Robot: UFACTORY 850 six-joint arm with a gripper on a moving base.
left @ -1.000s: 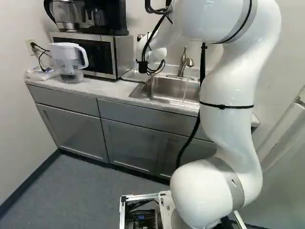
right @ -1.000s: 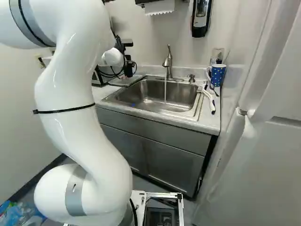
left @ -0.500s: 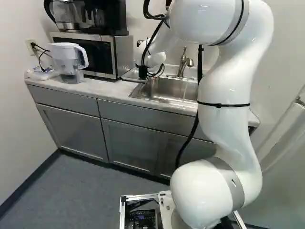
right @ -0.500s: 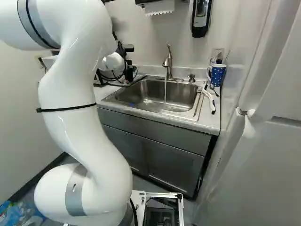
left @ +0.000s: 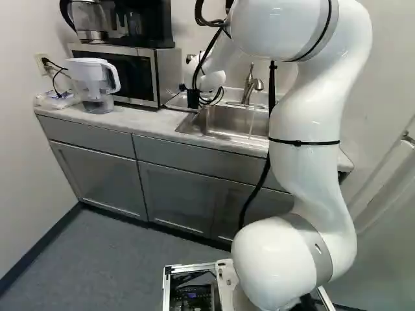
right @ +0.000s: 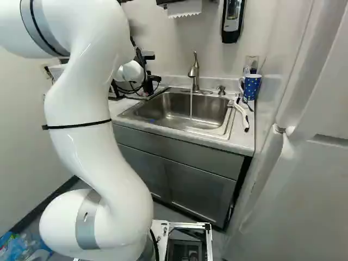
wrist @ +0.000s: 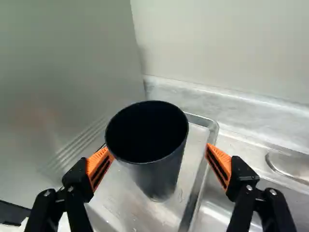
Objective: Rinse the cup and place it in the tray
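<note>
One cup [wrist: 159,176] in the tray [wrist: 212,126], pincer [wrist: 160,151] released

The cup stands upright between the spread fingers, one close to it, the other apart. Placing looks nearly finished; next, back away without catching the rim. Beside the tray, water [right: 191,106] runs into the sink [right: 155,109]. Against half a second ago, the pincer shows wider; the arm [right: 98,141] looks unmoved.

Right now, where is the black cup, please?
In the wrist view, the black cup stands upright on the metal tray, between the open fingers. The tray lies between the microwave and the sink.
</note>
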